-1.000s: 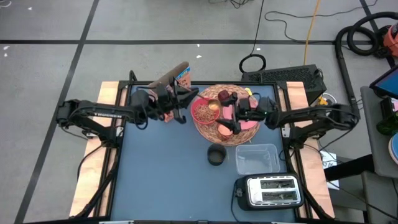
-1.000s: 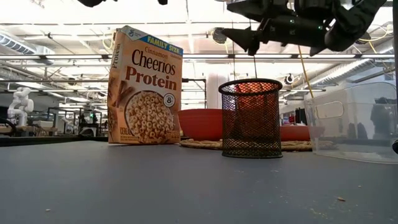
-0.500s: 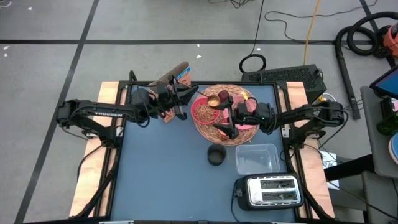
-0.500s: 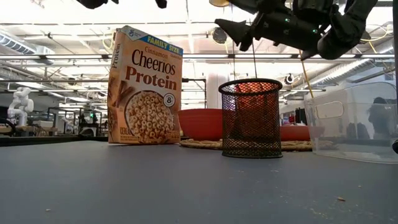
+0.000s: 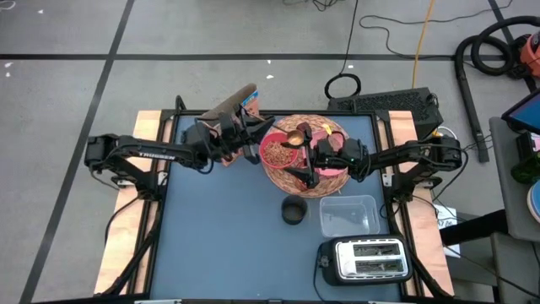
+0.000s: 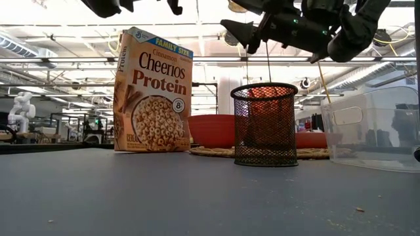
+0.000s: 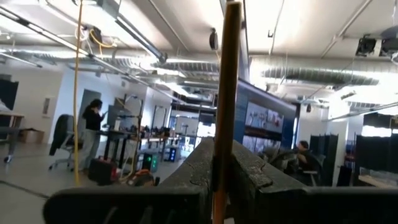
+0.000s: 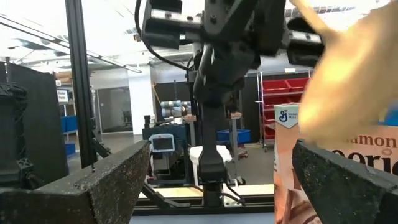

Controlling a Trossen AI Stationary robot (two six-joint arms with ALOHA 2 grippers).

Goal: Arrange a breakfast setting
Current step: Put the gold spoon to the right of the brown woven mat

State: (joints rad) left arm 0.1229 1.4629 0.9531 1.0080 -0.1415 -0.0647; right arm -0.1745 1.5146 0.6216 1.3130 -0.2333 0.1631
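Your left gripper (image 5: 252, 140) sits just beside the orange-brown cereal box (image 5: 233, 106), its fingers clamped on the thin handle of the bronze-coloured spoon (image 5: 294, 137). The left wrist view shows that handle pinched upright between the two pads. The spoon's scoop hangs raised over the far edge of the pink bowl (image 5: 276, 153), which rests on the round woven wicker mat (image 5: 280, 180).

Your right gripper (image 5: 298, 172) hovers above the mat between the bowl and the pink plate (image 5: 339, 170). Its fingers (image 8: 111, 180) are well apart and hold nothing, and they face the left arm across the bowl.

The step looks like setting the spoon down at the bowl.
- Bring the left wrist down slowly and tip the handle toward level before you release. A spoon dropped from this height would likely bounce off the rim.
- The grip is on a narrow handle, so expect it to swivel. Avoid quick wrist rolls.
- Lift or pull the right gripper toward the plate first, as the two arms are close over the mat.
- If a hand-over is what you want, close the right fingers fully on the handle before the left ones part.
- Keep the left arm from nudging the cereal box, which could topple.
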